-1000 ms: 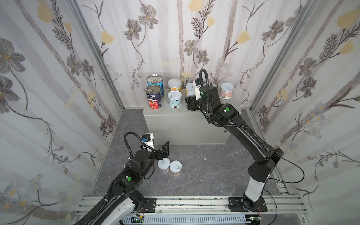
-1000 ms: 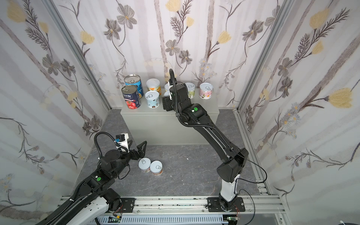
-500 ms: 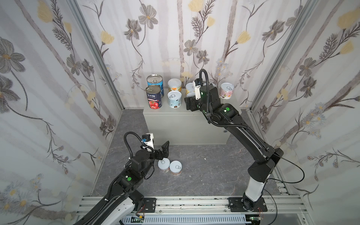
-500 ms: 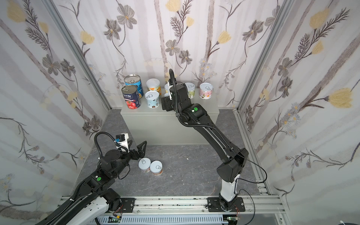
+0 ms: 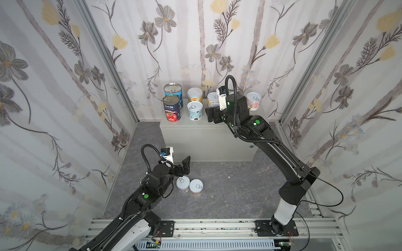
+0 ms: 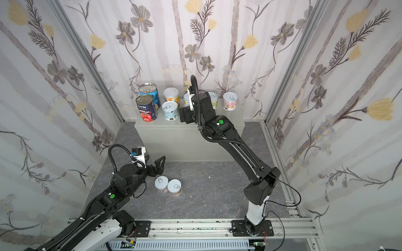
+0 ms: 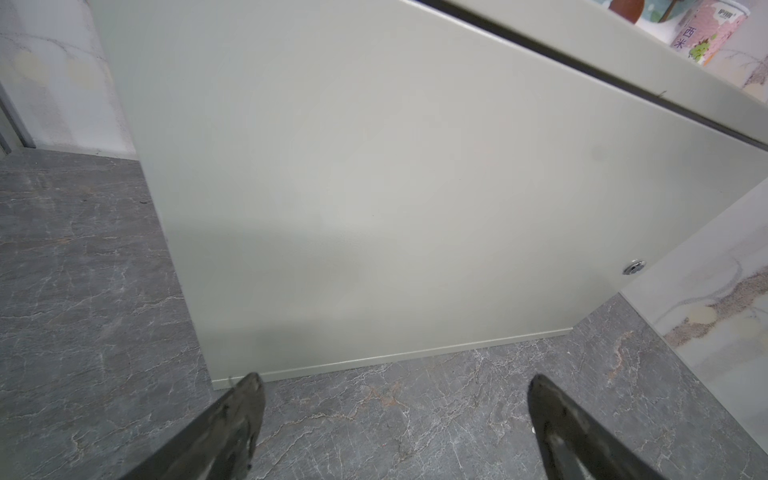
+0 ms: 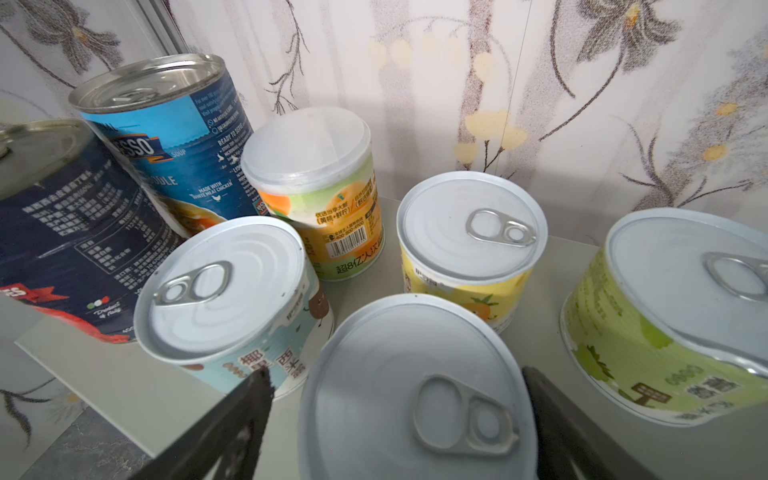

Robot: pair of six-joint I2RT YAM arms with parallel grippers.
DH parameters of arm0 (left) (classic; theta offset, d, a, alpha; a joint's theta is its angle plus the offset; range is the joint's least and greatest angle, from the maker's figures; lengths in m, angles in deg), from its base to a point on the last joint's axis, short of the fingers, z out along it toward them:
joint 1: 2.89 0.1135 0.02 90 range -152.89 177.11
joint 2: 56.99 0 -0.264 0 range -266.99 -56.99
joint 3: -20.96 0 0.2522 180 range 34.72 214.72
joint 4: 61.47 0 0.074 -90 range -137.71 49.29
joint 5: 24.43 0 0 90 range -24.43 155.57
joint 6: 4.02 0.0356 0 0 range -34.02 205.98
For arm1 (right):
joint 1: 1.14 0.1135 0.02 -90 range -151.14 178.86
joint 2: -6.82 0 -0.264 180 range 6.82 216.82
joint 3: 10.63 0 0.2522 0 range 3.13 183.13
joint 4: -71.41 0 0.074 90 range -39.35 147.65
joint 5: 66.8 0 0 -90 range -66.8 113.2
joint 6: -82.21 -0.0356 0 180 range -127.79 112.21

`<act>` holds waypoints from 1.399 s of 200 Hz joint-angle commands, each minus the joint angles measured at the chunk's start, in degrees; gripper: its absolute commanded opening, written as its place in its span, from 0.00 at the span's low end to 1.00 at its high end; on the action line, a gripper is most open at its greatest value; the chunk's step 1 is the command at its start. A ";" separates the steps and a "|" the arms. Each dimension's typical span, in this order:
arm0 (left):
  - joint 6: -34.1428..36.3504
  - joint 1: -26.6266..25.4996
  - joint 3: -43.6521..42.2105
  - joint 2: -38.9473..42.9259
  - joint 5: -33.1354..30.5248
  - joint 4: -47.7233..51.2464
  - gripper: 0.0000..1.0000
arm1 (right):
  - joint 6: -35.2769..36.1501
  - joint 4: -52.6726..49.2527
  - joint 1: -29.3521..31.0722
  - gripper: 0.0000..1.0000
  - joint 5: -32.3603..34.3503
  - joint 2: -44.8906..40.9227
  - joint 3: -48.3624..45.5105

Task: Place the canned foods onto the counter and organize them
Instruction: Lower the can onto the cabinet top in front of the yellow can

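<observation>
newbie: grippers first. the right gripper (image 8: 395,374) is spread either side of a white-lidded can (image 8: 411,399) standing on the counter (image 8: 124,386). there's a gap at one finger and the other looks just about at the rim, so i'd say nothing is gripped. how do i back out clean?

oldhand: lift straight up, then pull back toward the front edge. no sideways swing. you're boxed in. a blue-label can (image 8: 224,291) is close by one finger, a green-label can (image 8: 665,332) is near the other, and a yellow-label can (image 8: 469,237) is right behind. clip any of them and the rows go crooked, or one tips off the front.

newbie: and the rest?

oldhand: further back there's an orange-label can (image 8: 307,166) and a soup can (image 8: 166,124), with a tomato can (image 8: 62,216) in front of the soup at the left end. in a top view a pink-label can (image 5: 253,101) stands on the far side of the arm. two more cans (image 5: 182,183) aren't up there yet. they're standing on the floor (image 5: 228,195), touching each other. the left gripper (image 7: 395,380) hangs wide open and empty near them, facing the counter's front. my guess is those two go next, and the bare front stretch toward the pink one looks like room for them.
</observation>
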 commanded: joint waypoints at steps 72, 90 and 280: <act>0.42 0.06 0.52 1.22 -2.15 -0.60 1.00 | -0.18 0.65 0.14 0.84 -0.85 1.26 -0.20; 0.42 0.00 0.52 1.32 -2.16 -0.58 1.00 | -0.18 0.84 0.15 0.84 0.38 1.53 -0.23; 0.16 0.04 0.26 1.55 -2.49 0.30 1.00 | 0.09 3.12 0.16 0.79 1.44 2.36 -0.16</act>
